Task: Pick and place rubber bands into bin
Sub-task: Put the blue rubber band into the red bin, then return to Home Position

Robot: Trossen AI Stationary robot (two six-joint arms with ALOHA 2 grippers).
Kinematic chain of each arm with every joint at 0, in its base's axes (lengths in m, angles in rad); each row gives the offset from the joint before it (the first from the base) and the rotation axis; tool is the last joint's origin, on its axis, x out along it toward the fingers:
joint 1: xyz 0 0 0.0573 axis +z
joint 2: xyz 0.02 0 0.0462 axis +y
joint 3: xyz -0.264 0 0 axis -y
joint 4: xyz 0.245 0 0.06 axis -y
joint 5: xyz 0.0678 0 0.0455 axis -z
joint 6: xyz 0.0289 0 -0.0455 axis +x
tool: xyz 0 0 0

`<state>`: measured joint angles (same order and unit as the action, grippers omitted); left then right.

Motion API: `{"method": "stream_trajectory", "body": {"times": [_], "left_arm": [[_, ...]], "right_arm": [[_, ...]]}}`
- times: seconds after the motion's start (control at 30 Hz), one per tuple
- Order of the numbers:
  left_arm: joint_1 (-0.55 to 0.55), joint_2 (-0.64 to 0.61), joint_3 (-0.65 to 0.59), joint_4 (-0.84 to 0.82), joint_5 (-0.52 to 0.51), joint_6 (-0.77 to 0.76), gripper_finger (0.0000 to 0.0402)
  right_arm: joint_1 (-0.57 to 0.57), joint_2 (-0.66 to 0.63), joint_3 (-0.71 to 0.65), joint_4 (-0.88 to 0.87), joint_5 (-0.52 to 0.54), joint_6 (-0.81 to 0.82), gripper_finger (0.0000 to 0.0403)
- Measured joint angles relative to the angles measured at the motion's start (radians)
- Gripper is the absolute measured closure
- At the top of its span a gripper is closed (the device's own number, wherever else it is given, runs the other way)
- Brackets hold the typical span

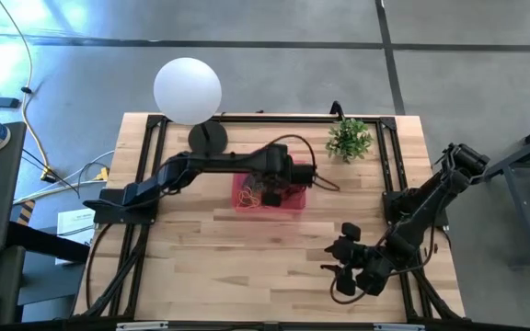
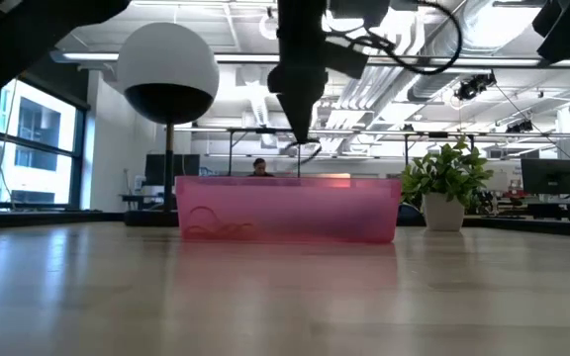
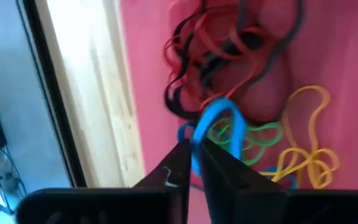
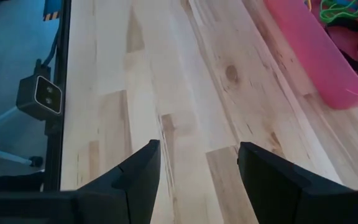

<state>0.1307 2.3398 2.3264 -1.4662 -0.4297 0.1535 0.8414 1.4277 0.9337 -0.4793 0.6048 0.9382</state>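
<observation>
Left tool (image 3: 194, 155) pinching blue band (image 3: 219, 124) above bin (image 3: 148, 93)

We found the left gripper (image 3: 194, 163) hanging over the bin (image 1: 293, 206), its fingers pinched on a blue band (image 3: 219, 121), with piled rubber bands (image 3: 229, 56) directly beneath. Ahead of the right gripper (image 4: 197, 165), spread wide, bare table (image 4: 166, 81) lay clear up to the bin's wall.
</observation>
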Motion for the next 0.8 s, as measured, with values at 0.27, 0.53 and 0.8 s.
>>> {"method": "stream_trajectory", "body": {"times": [0.27,0.53,0.8], "left_arm": [[0.051,0.000,0.000,-0.078,0.015,0.000,0.0296],[0.060,-0.002,0.000,-0.076,0.038,-0.001,0.0229],[-0.039,-0.073,0.000,-0.005,0.055,0.145,0.0206]], "right_arm": [[0.006,0.000,0.000,0.014,-0.011,-0.003,0.0199],[0.001,0.000,0.000,0.039,-0.025,-0.004,0.0199],[-0.012,-0.006,0.000,0.081,0.004,-0.069,0.0199]]}}
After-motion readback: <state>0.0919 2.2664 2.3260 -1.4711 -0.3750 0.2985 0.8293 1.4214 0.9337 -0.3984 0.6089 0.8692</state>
